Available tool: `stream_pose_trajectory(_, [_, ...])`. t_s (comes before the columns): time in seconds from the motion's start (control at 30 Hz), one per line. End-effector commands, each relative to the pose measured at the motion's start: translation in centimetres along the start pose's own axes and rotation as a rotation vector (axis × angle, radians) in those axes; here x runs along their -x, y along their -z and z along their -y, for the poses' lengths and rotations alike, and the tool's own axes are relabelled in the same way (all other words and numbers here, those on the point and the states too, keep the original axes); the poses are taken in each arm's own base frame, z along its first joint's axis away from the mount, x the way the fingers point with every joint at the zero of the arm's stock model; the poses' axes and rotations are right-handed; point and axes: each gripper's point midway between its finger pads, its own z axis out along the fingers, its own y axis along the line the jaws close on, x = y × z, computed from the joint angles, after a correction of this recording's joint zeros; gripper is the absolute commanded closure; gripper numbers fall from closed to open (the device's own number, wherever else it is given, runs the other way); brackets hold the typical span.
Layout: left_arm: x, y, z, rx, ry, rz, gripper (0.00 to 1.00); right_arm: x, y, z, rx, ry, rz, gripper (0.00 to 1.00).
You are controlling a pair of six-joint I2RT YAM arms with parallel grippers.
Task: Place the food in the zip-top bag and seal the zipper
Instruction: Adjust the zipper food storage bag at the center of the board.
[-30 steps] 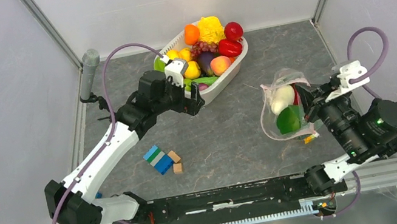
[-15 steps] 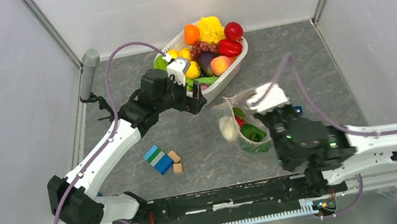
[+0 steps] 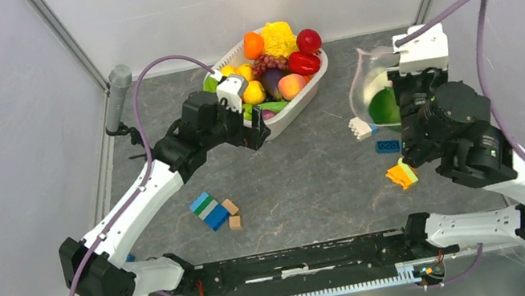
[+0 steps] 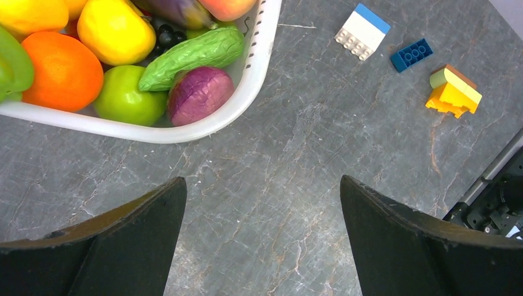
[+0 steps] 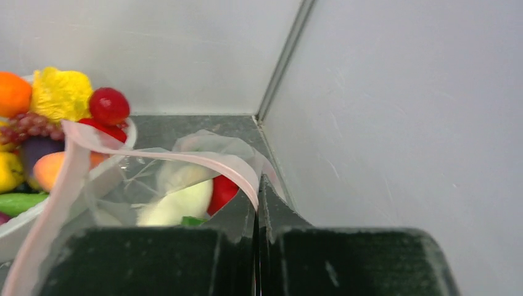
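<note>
Zip-top bag (image 3: 365, 85) hung from the right gripper (image 3: 400, 76) at the far right of the table (image 3: 314, 180) in the top view. It seemed lifted clear of the surface, and a green food piece (image 3: 382, 107) showed through the film. The right arm stood reared up from its base, wrist turned toward the back wall. The left arm stretched forward and low, with the left gripper (image 3: 261, 137) poised just beside the near rim of the white basket (image 3: 298, 102), which was heaped with toy fruit (image 3: 273, 65). Loose building blocks (image 3: 386, 146) lay near the bag.

From the left wrist, the fingers (image 4: 123, 246) were spread wide with nothing between them and only bare table beneath. The basket's corner sat just ahead, holding a purple piece (image 4: 198, 94), a green cucumber (image 4: 191, 55), a green apple (image 4: 126, 98) and an orange (image 4: 61, 71).

From the right wrist, the jaws were pressed tight on the pink zipper (image 5: 237, 169) at one end of the mouth, while the rest of the strip looped open to the left. A white piece (image 5: 179, 203) and a red piece (image 5: 223, 191) lay inside.

The step in hand looked like moving the held bag with the right arm. Fetching the next fruit would go best if the left gripper advanced over the rim and came down across the purple piece, clear of the plastic wall, while the right arm kept the mouth open and brought it nearer the basket
</note>
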Motion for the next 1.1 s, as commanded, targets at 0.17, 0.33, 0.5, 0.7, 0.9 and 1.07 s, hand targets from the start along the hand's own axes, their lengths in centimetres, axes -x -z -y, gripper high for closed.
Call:
stream_pose_trajectory(0.17, [1.0,-0.7,0.5,-0.043,-0.041,0.007,0.00,-10.7,-4.2,-5.0,0.070,0.282,-0.232,1.00])
stream_pose_trajectory(0.33, [0.7,-0.6,0.2,-0.036,-0.058,0.002,0.00,-13.1,-4.7,-8.2,0.227,0.199,-0.261,1.00])
stream_pose_trajectory(0.5, [1.4,-1.3,0.6,-0.064,-0.091,0.019,0.00,-17.7,-3.9,-10.4,0.286,0.152,-0.333,1.00])
stream_pose_trajectory(0.7, [2.2,-3.6,0.9,-0.121,-0.188,0.031,0.00,-19.6,-3.1,-11.6,0.362,0.023,-0.321,1.00])
stream_pose_trajectory(0.9, [0.6,-7.6,-0.2,-0.121,-0.246,-0.049,0.00,-20.4,-2.2,-12.4,0.423,-0.020,-0.316,1.00])
stream_pose_trajectory(1.07, [-3.8,-10.2,-1.0,-0.120,-0.204,-0.188,0.00,-20.3,-1.5,-13.1,0.482,-0.077,-0.297,1.00])
